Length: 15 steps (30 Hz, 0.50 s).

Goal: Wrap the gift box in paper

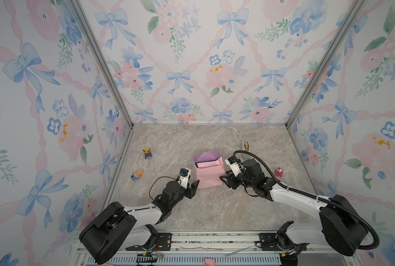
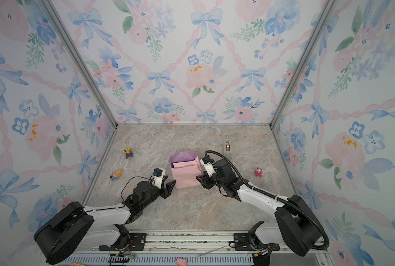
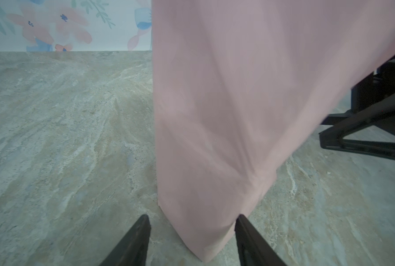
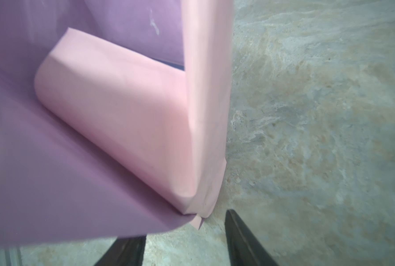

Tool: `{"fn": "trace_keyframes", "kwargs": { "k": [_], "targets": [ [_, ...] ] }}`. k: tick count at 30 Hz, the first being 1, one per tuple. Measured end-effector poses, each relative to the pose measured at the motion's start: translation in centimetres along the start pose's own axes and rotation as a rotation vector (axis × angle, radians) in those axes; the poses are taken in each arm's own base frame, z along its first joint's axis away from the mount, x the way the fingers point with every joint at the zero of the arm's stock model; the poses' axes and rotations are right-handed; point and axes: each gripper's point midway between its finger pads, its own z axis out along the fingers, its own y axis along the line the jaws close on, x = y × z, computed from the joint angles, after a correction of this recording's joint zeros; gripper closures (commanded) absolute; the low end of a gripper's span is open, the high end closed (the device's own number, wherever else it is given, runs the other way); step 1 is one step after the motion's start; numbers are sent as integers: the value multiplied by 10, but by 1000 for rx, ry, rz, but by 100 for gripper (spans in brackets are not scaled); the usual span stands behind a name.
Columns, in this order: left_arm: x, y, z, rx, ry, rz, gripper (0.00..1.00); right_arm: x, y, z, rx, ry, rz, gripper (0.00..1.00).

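Standing near the middle of the marbled surface (image 1: 215, 207), the paper (image 1: 209, 172) is folded up into an open pocket: pale pink outside, lilac inside. In both top views its near pink panel is wider than it is long, with the long axis running from left to right. The mouth opens upward and away from the arms. In the left wrist view this panel rises steeply from the surface.

Gift box (image 1: 200, 165): only a dark navy sliver shows inside the pocket, under an inner pink fold. Its own orientation cannot be read.

Left gripper (image 1: 194, 187): at the near left bottom corner of the paper. The wrist view shows its jaws spread, with the paper's corner lying between them and not pinched.

Right gripper (image 1: 224, 180): at the near right bottom corner. Its jaws are also spread, and the folded corner sits just ahead of them, apart from both fingers (image 4: 242, 241).

Tape dispenser (image 1: 246, 146): stands behind the right arm, well apart from the paper. Three small toy figures lie scattered, two to the left (image 1: 147, 153) (image 1: 136, 174) and one to the right (image 1: 278, 172).
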Motion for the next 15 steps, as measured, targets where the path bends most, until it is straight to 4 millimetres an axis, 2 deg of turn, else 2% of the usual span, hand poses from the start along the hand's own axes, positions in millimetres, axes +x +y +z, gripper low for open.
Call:
{"fn": "trace_keyframes", "kwargs": {
  "k": [3, 7, 15],
  "targets": [
    [-15, -3, -5, 10, -49, -35, 32, -9, 3, -8, -15, -28, 14, 38],
    [-27, -5, -9, 18, -76, -75, 31, -12, 4, -10, -28, -26, 47, 37],
    [-64, -16, 3, 46, -127, -121, 31, -30, -2, 4, -37, -32, 96, 37]
  ]
}}
